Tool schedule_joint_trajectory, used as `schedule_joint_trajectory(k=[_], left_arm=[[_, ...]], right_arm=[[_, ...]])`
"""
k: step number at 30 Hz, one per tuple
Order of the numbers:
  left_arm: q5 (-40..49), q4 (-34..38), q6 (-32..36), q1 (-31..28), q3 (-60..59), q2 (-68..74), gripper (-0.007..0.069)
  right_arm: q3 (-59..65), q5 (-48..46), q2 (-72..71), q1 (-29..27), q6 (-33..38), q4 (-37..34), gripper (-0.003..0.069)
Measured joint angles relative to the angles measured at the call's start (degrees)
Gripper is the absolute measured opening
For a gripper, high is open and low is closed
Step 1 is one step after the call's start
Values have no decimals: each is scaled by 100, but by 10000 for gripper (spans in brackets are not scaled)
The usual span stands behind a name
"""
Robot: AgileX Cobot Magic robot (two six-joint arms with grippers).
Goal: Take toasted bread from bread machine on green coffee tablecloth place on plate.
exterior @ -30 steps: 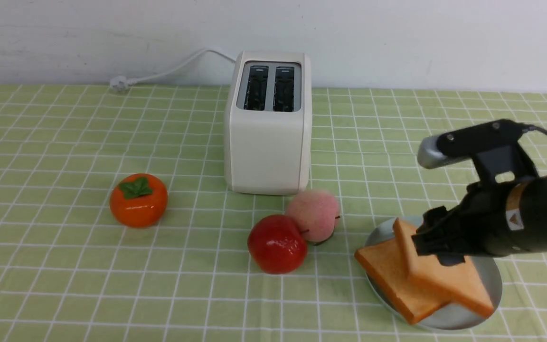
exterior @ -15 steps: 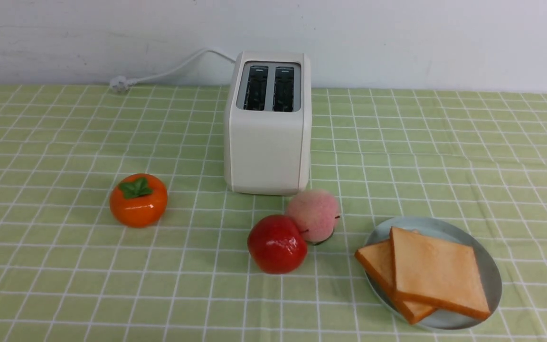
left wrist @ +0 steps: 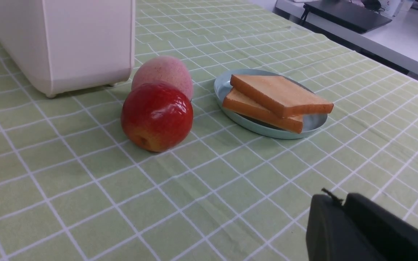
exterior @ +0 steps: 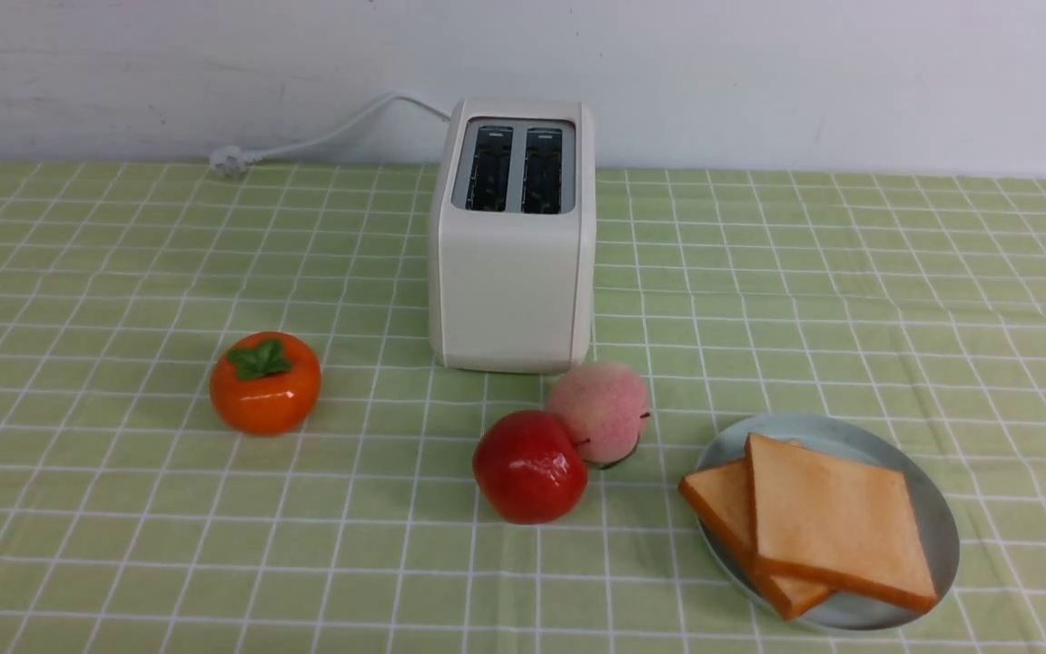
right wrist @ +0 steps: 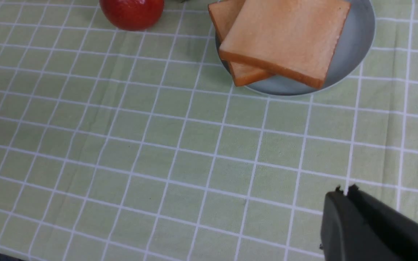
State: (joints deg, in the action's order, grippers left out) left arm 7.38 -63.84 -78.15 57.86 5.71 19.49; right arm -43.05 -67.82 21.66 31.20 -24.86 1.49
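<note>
Right arm has been withdrawn from front view since 1 s ago. Right gripper (right wrist: 344,189) is seen clenched, empty (left gripper (left wrist: 336,197) likewise closed on nothing). 2 slices of toasted bread (exterior: 836,522) are stacked on plate (exterior: 939,513). Bread machine (exterior: 512,272) slots are seen empty, so task is judged complete.

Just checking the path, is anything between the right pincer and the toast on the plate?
Nothing visible does: only bare tablecloth separates the right pincer from the toast on the plate. The red apple sits aside.

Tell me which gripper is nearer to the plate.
Right, it seems. The right gripper hangs close to the plate, on the robot's side; the left gripper is farther, toward the plate's left.
</note>
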Motion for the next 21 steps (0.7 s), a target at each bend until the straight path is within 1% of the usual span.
schedule_joint_trajectory(k=[9, 13, 16, 18, 19, 21], left_arm=[[0, 0, 0, 0, 0, 0, 58], [5, 0, 0, 0, 0, 0, 61], [5, 0, 0, 0, 0, 0, 66], [5, 0, 0, 0, 0, 0, 70], [5, 0, 0, 0, 0, 0, 71], [5, 0, 0, 0, 0, 0, 73]], right_arm=[[0, 28, 0, 0, 13, 19, 15], [24, 169, -10, -6, 21, 193, 15], [286, 753, -144, -280, 262, 172, -4], [808, 1535, -349, -825, 736, -149, -19], [1160, 1911, -507, -1262, 1124, -398, -20], [1828, 2458, -734, -1814, 1661, -855, -20]])
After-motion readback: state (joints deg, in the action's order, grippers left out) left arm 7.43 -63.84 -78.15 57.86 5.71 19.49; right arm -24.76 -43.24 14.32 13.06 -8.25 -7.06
